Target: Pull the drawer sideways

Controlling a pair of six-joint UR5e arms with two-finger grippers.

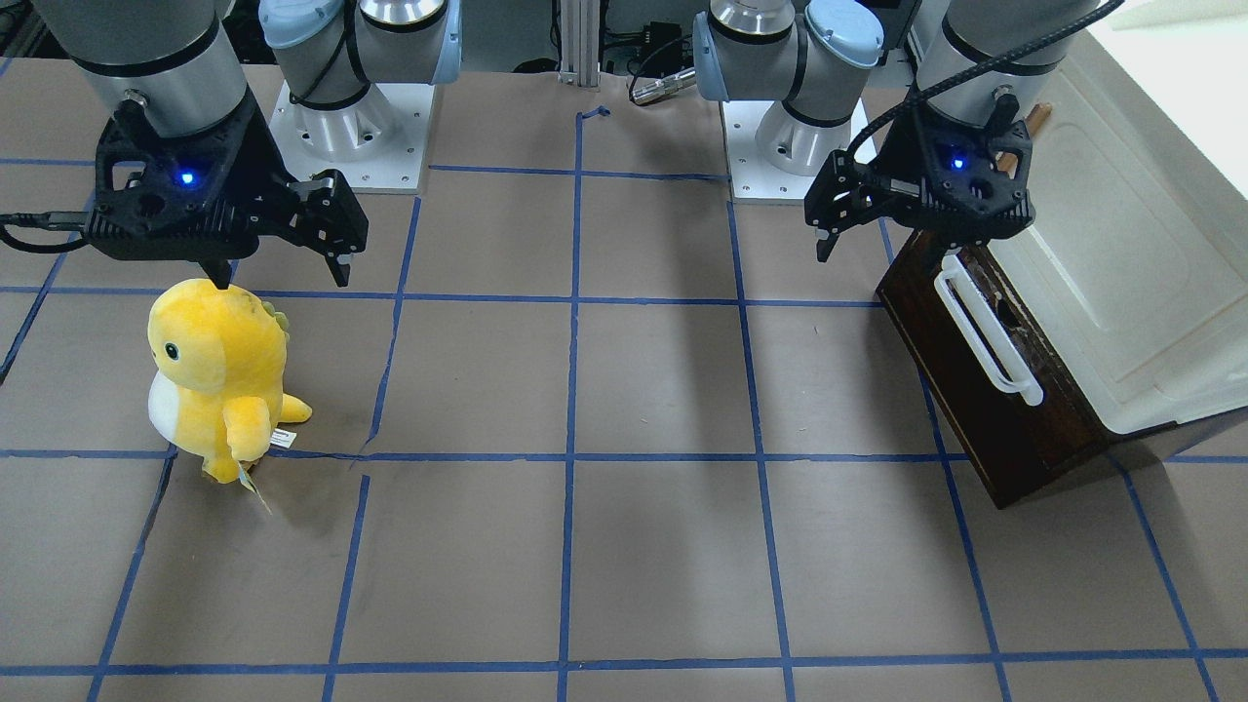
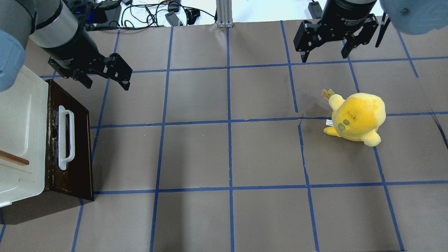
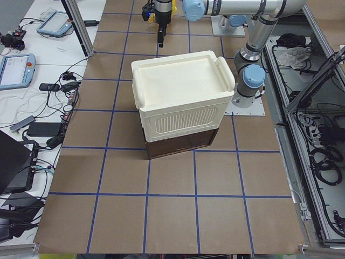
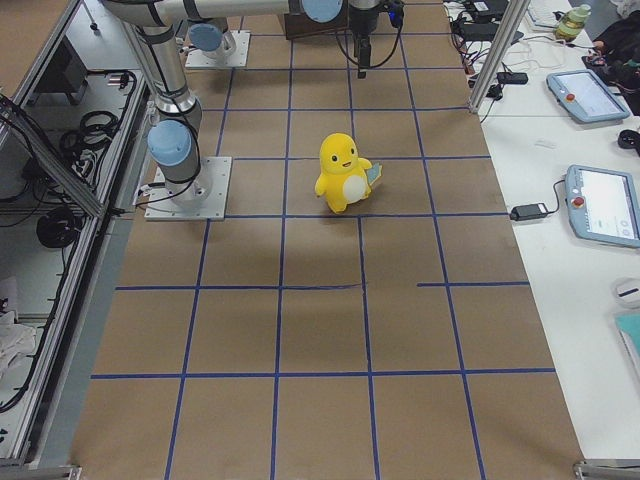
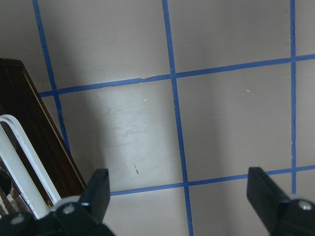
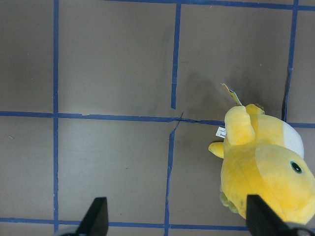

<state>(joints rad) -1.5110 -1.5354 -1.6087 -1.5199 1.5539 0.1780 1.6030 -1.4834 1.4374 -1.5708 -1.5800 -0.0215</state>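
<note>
The drawer (image 2: 75,150) shows its dark brown front with a long white bar handle (image 2: 65,138) at the table's left end, under the cream-white cabinet body (image 2: 21,122). It also shows in the front view (image 1: 975,390) and in the left wrist view (image 5: 34,128). My left gripper (image 2: 106,84) hovers open and empty above the table, just off the far end of the drawer front and not touching the handle. My right gripper (image 2: 324,57) is open and empty, hovering at the far right of the table.
A yellow plush toy (image 2: 357,117) stands on the table near my right gripper and also shows in the right wrist view (image 6: 266,167). A wooden handle is on the cabinet's cream front. Blue tape lines grid the brown table.
</note>
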